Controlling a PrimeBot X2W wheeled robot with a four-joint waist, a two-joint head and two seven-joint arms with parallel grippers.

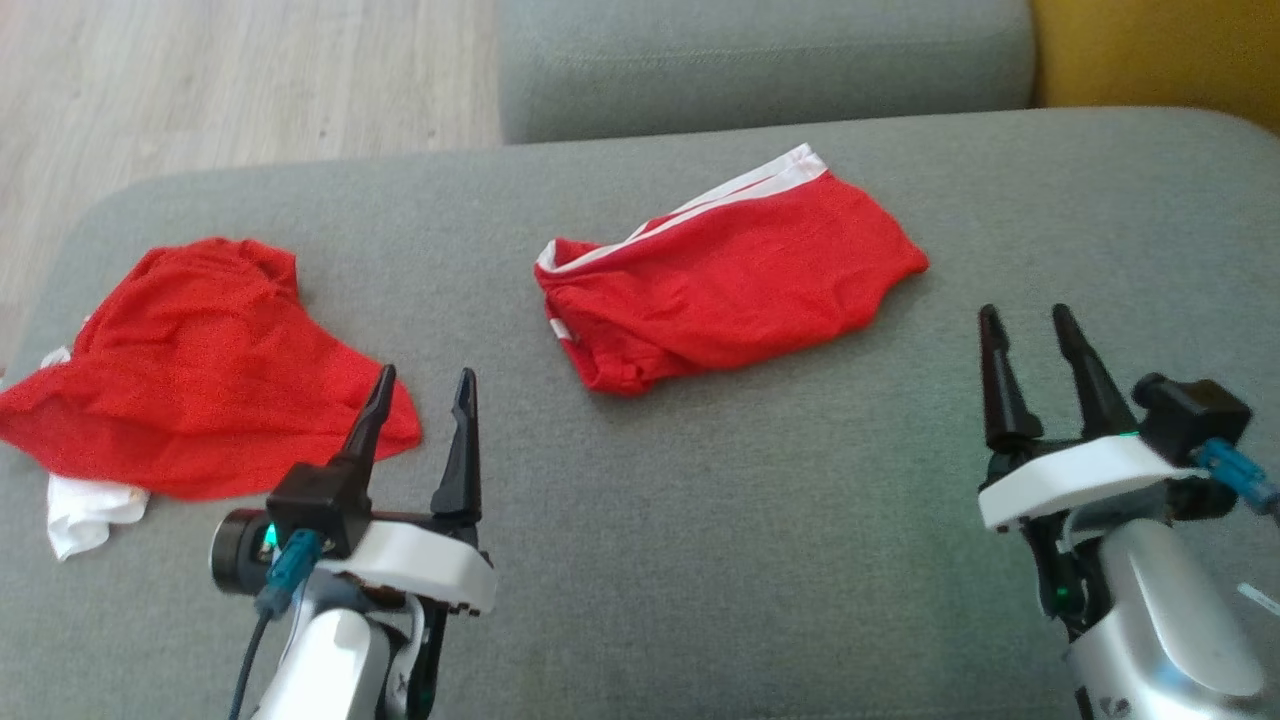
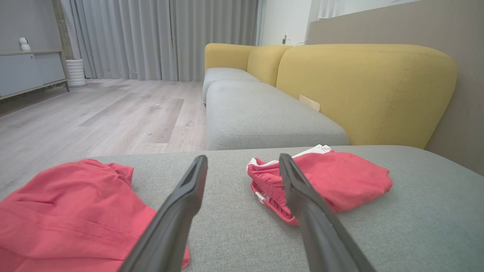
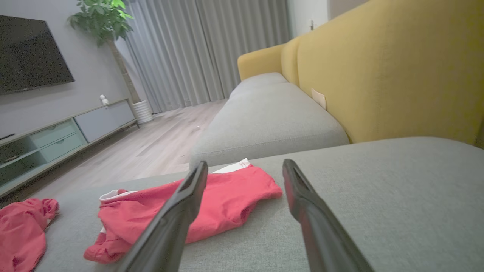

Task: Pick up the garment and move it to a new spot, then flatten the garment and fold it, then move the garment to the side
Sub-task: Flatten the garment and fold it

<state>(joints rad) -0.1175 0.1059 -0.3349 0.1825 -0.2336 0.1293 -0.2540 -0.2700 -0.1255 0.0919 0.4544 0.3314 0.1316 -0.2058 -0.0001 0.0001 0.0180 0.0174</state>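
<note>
Head view: a grey seat cushion (image 1: 700, 560) carries two red garments. Red shorts (image 1: 730, 280) with white trim lie fairly flat at the cushion's middle, toward its far edge. A crumpled red garment (image 1: 200, 370) is heaped by the left edge, over a scrap of white cloth (image 1: 80, 515). Which of the two the task means cannot be told. The left gripper (image 1: 425, 380) sits toward the near edge, fingers spread wide and empty, tips just beside the heap's right hem. The right gripper (image 1: 1026, 318), by the right edge, is also parted and empty, apart from the shorts. Left wrist view: between and beyond the left gripper's (image 2: 242, 160) wide fingers, the shorts (image 2: 340, 177) lie ahead to the right, with the crumpled garment (image 2: 75, 211) close at the lower left. Right wrist view: the right gripper (image 3: 245, 166) is spread wide, holding nothing. The shorts (image 3: 234, 200) lie ahead and to its left, and the heap (image 3: 22, 226) is far left. Either piece looks like thin, light, limp cloth that would sag and bunch when lifted. A pinch on the thicker trimmed waistband or a hem, ideally at two corners, seems the surest hold.
</note>
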